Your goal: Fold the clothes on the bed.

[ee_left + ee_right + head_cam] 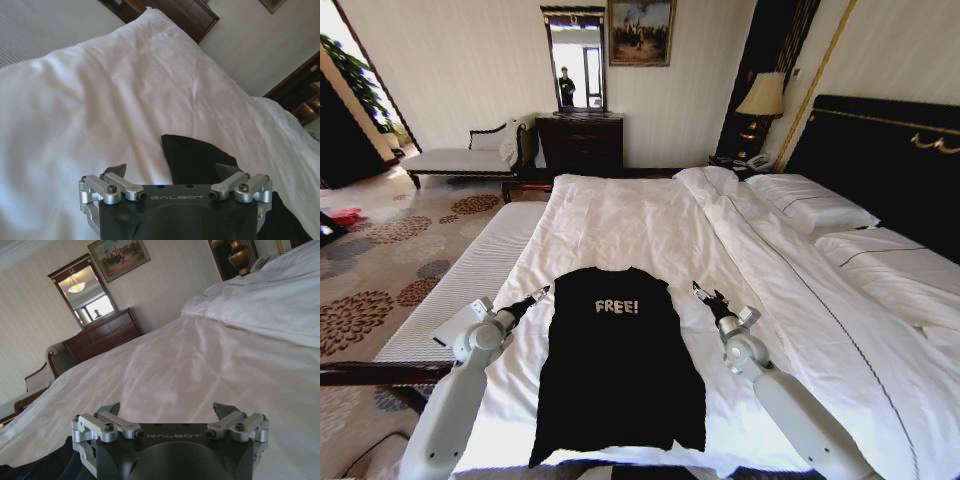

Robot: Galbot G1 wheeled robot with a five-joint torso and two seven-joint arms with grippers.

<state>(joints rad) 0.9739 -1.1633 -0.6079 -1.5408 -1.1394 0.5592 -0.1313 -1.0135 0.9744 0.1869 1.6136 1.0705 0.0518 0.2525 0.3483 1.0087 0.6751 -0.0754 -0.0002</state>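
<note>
The bed (650, 215) with its white duvet spreads wide ahead. The black T-shirt (618, 365) lies flat on the duvet near the foot, "FREE!" lettering facing up. The left end effector (540, 293) hovers just beside the shirt's left shoulder, fingers spread. The right end effector (701, 292) sits near the right shoulder, fingers likewise spread, holding nothing.

The black matt cotton T-shirt with white lettering (617, 370) is lying soft and slightly creased on the white, smooth cloth duvet of the bed (620, 215). The left tool (172, 171) and right tool (167, 410) are showing brushed silver metal links, dark matt fingers and matt black bodies.
</note>
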